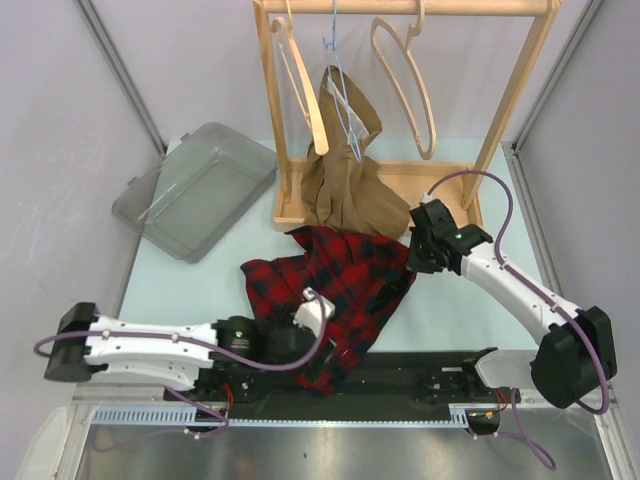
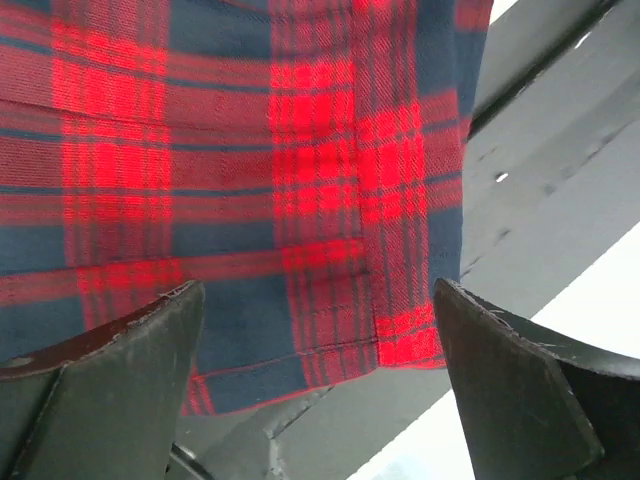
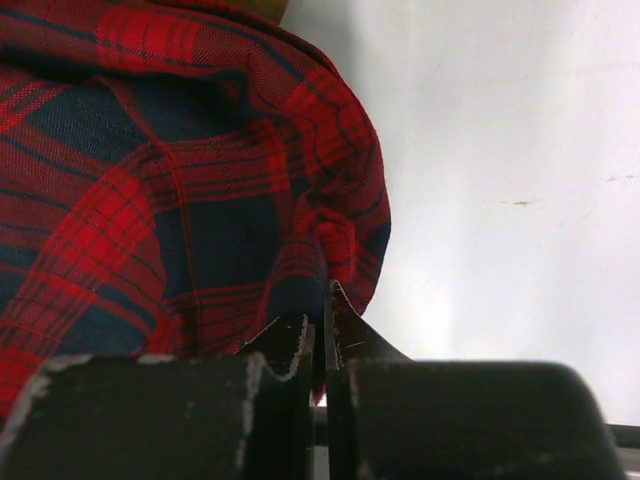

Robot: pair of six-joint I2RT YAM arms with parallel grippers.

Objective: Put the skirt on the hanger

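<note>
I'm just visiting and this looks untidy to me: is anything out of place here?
Yes. The red plaid skirt lies crumpled, its near edge spilling over the black rail. The clear tray sits askew past the table's left edge.

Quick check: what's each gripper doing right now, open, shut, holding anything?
Left gripper: open, over the red-and-navy plaid fabric skirt, holding nothing.
Right gripper: shut, pinching a fold at that skirt's edge.

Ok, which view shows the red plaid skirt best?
Top external: only there is the whole skirt in frame. Left wrist shows just its hem beyond the open left tool; right wrist, a fold pinched in the shut right tool.
</note>
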